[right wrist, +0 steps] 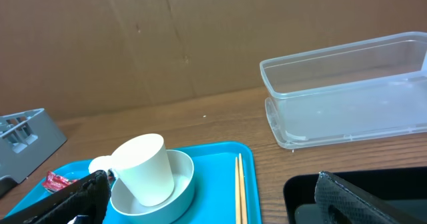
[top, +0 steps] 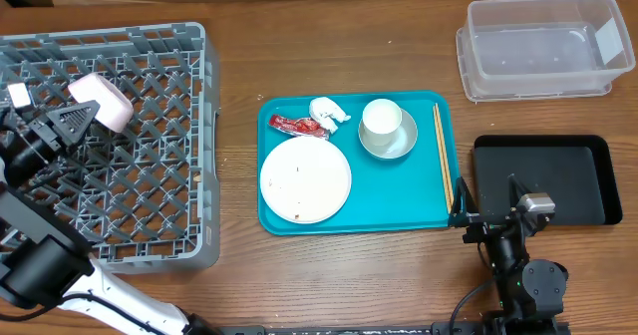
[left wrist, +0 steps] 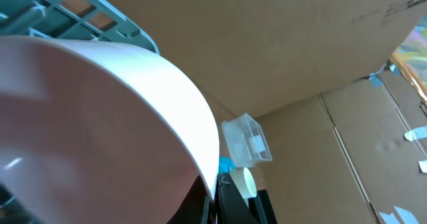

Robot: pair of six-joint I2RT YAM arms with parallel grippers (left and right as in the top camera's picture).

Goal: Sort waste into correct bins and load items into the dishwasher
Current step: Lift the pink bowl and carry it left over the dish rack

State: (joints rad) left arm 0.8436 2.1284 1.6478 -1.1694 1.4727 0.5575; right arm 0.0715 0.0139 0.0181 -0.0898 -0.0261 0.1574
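Observation:
My left gripper [top: 82,118] is shut on the rim of the white-pinkish bowl [top: 105,100] over the grey dish rack [top: 179,66]; the bowl fills the lower left of the left wrist view [left wrist: 93,131]. On the teal tray [top: 399,195] lie the large white plate [top: 305,178] with rice crumbs, the red wrapper [top: 297,126], the white tissue [top: 327,111], the white cup [top: 380,122] standing in the pale grey-blue bowl [top: 407,141], and the chopsticks [top: 442,154]. My right gripper [top: 461,207] is open and empty at the tray's front right corner. The right wrist view shows the cup [right wrist: 141,167], the bowl [right wrist: 179,184] and the chopsticks [right wrist: 241,191].
The clear plastic tub [top: 543,46] stands at the back right, also in the right wrist view [right wrist: 347,91]. The shallow black tray [top: 558,175] lies in front of it, beside my right arm. A cardboard wall stands behind the table.

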